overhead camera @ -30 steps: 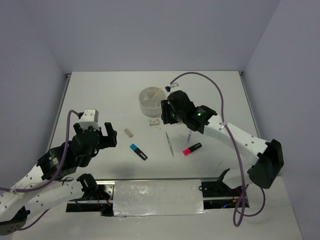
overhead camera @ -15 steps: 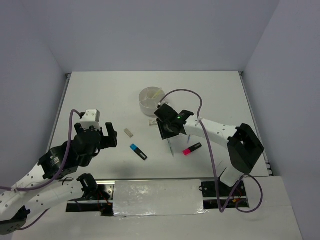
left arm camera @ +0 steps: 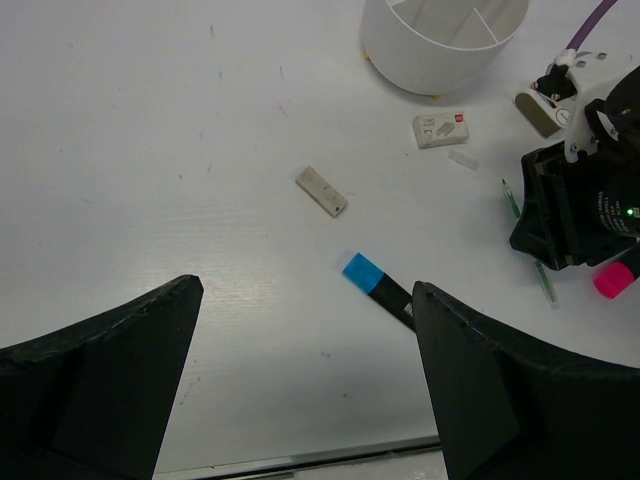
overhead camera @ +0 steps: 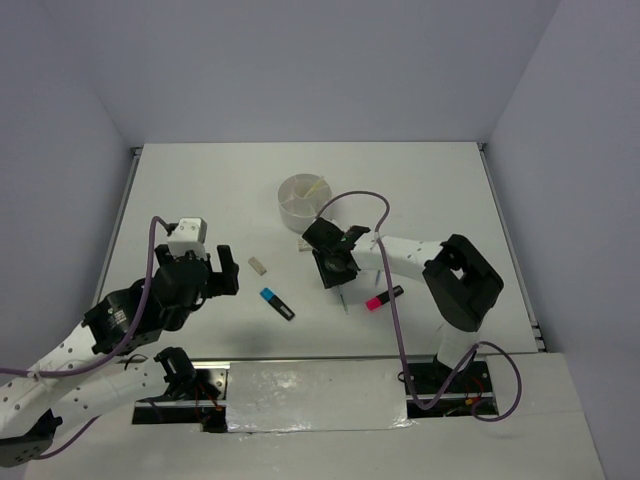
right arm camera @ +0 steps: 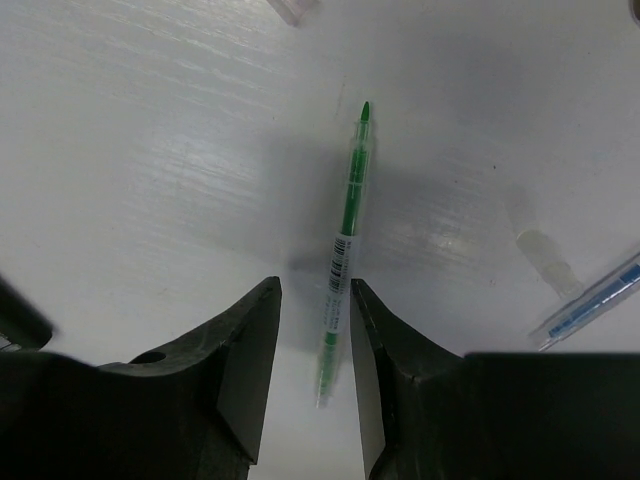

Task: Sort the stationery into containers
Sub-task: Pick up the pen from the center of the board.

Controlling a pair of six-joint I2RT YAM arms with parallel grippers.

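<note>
The round white container stands at the table's far middle with a yellow pen in it. My right gripper is low over a green pen. Its jaws stand one on each side of the barrel; the pen lies close to the right finger, and a gap shows on the left. My left gripper hangs wide open above bare table, with the blue-and-black highlighter just ahead of its right finger. A beige eraser, a white eraser and a pink highlighter lie loose.
A light-blue pen lies right of the right gripper, with a small clear piece beside it. The right arm's purple cable loops to the right of the container. The arm bases sit along the near edge.
The right arm came down over the green pen, its jaws narrowing around it. The left arm shifted slightly right and stayed wide open.
</note>
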